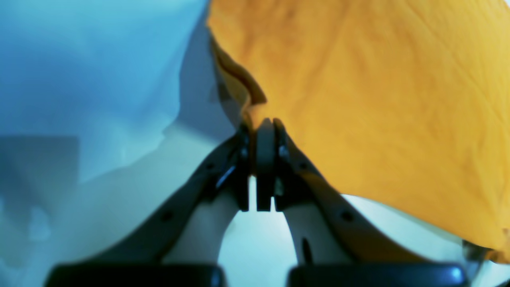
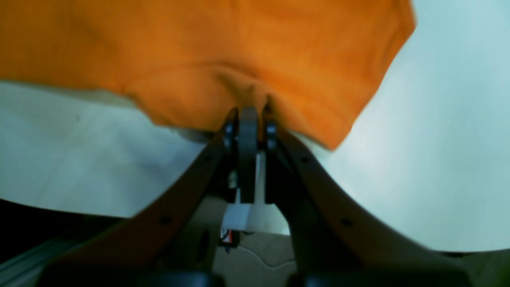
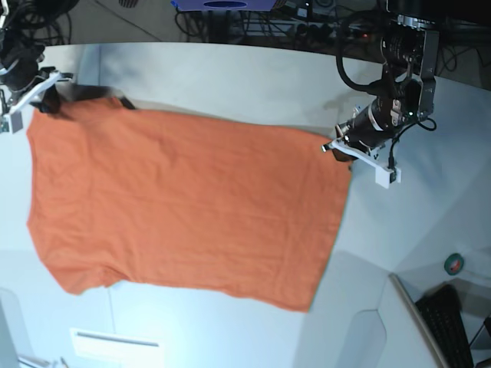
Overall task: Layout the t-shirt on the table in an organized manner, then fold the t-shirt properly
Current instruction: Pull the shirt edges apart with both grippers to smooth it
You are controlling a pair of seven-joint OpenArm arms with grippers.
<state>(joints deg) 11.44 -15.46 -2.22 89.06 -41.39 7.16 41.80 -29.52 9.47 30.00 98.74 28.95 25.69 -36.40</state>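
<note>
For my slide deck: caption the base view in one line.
Both end effectors, left and right, pinch the far edge of the orange t-shirt, stretching it across the white table.

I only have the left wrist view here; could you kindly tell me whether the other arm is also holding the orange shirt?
Observer: Yes. The right gripper is shut on the plain orange fabric t-shirt, pinching a bunched fold at its edge.
Operator: Thank you. How does the shirt sit overall?
Observer: From the base view it is stretched wide between both grippers over the large white table, with your left gripper at one upper corner.
Operator: Is anything else nearby?
Observer: A small roll of green tape lies well clear of the shirt.
</note>
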